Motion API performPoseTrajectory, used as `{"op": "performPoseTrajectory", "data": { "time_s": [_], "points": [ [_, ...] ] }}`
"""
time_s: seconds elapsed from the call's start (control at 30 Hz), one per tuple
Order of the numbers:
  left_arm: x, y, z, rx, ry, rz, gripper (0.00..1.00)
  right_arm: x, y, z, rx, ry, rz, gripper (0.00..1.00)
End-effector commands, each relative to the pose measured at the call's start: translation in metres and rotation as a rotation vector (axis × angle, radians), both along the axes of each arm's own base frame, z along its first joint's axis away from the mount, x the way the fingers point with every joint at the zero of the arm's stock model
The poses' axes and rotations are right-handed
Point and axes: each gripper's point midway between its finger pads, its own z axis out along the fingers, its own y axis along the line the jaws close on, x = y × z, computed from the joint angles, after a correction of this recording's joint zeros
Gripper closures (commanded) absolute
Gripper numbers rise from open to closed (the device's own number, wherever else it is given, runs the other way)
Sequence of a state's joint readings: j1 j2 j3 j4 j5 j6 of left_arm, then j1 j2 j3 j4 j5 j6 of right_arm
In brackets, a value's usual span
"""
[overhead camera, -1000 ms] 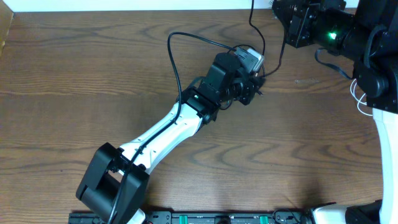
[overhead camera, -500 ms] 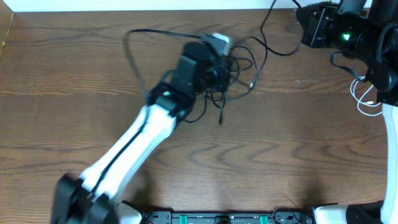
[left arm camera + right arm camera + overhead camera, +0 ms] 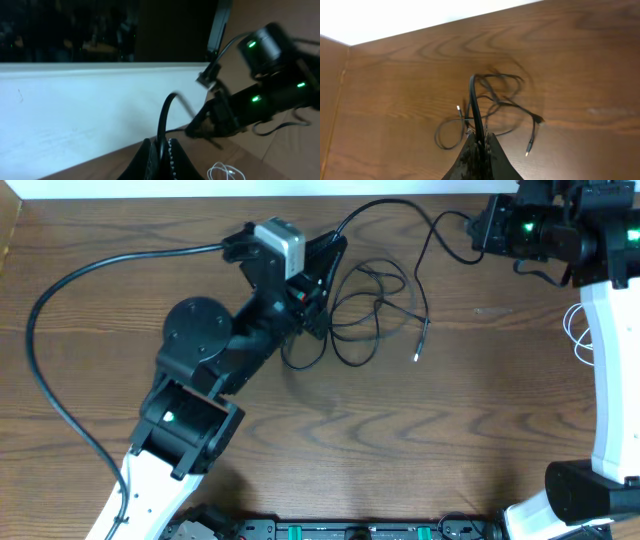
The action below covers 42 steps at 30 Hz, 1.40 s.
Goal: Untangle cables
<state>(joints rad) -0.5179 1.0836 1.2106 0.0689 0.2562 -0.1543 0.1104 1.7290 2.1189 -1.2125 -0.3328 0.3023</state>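
Left claw (image 3: pixel 161 150): jaws closed in the last second and now pinch the black cable (image 3: pixel 474 105), a strand rising straight out between the fingers. Right claw (image 3: pixel 479 136): clamped on the same cable the whole time, further along it. My left arm has swung left and my right has come down lower, away from the far edge. The bundle that sat under my left claw has opened into loose loops on the table (image 3: pixel 450 430), one plug (image 3: pixel 418 356) lying free. My read is that the black cord is loosening and needs more spread. I can't tell whether the loops merely overlap or cross in a knot, and another plug shows in the right wrist view. The white cable (image 3: pixel 572 332) lies well apart at the right edge, mostly behind my right arm. Left wrist view is dark and shows little of the table.
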Motion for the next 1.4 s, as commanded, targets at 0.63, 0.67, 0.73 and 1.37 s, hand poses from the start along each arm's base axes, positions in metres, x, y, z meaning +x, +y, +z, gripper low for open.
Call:
{"op": "performPoseTrajectory", "data": {
  "time_s": [0.63, 0.67, 0.73, 1.37],
  "points": [
    [-0.003, -0.088, -0.139, 0.153, 0.501, -0.296, 0.92, -0.022, -0.047, 0.009, -0.026, 0.007, -0.026, 0.99],
    [-0.006, -0.096, -0.148, 0.169, 0.522, -0.313, 0.93, -0.023, -0.059, 0.013, -0.023, -0.004, -0.055, 0.99],
    [-0.012, -0.110, -0.161, 0.194, 0.549, -0.343, 0.92, -0.026, -0.084, 0.022, -0.018, -0.027, -0.116, 0.99],
    [0.000, -0.114, -0.290, 0.454, 0.816, -0.182, 0.58, -0.038, -0.104, 0.023, 0.032, -0.053, -0.008, 0.99]
  ]
}}
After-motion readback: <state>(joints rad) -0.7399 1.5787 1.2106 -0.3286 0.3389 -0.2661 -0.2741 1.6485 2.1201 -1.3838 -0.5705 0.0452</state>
